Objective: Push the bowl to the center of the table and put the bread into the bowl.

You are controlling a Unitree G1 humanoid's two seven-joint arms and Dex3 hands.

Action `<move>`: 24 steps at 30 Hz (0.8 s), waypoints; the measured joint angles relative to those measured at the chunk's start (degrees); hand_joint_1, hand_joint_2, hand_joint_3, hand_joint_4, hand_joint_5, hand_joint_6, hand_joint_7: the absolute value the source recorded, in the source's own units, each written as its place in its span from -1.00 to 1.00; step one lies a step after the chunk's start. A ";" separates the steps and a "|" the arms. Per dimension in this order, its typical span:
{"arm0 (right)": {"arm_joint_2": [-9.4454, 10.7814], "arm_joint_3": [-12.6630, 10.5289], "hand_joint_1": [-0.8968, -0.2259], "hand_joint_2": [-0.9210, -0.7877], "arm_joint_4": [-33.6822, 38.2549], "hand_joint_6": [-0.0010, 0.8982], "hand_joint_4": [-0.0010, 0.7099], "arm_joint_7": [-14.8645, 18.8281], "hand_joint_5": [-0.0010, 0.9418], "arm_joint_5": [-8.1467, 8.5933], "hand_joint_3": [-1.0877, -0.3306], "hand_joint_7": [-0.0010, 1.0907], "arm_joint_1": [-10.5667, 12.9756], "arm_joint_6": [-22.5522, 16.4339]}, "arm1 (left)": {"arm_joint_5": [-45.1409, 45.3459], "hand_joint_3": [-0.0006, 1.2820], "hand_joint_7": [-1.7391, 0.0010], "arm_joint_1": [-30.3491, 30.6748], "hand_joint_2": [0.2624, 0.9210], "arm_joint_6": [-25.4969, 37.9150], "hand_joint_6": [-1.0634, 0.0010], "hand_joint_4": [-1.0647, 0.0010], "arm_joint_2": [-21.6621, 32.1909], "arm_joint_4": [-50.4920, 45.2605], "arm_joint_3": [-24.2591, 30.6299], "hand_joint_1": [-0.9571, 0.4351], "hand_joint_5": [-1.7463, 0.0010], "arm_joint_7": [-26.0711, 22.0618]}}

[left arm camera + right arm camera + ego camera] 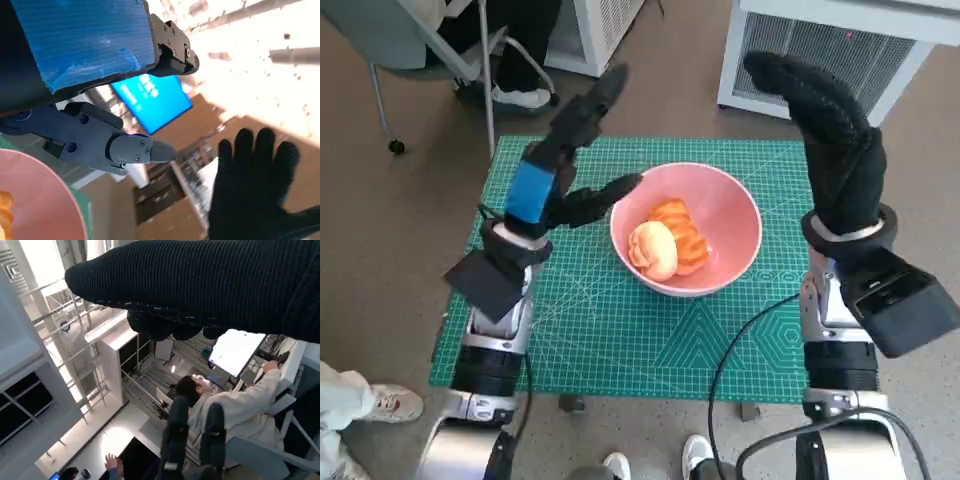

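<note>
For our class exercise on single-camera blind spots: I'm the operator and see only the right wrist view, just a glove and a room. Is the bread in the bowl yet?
Observer: Yes. The head view shows the bread lying inside the pink bowl.
Operator: Where does the bowl stand?
Observer: On the green mat, near its middle.
Operator: Is either hand holding anything?
Observer: No. The left hand is beside the bowl's rim with fingers apart, and the right hand is raised at the bowl's other side, empty.
</note>
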 measured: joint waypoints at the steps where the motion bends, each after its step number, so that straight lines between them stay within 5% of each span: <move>1: 0.00 0.08 0.13 -1.00 0.11 -1.00 -0.58 -0.13 -0.52 -0.25 -0.27 0.02 -0.09 -0.22 | -0.68 -0.46 0.92 0.15 1.00 0.00 0.33 0.46 -0.07 -0.15 0.22 -0.37 0.98 -0.08; 24: 0.24 1.05 0.12 -1.00 2.30 -1.00 -0.53 0.00 -0.59 -0.25 -0.29 0.01 -1.61 -1.49 | -1.53 -0.45 0.92 1.61 1.00 -1.82 0.30 0.44 -1.31 -3.57 1.27 -0.39 0.99 0.13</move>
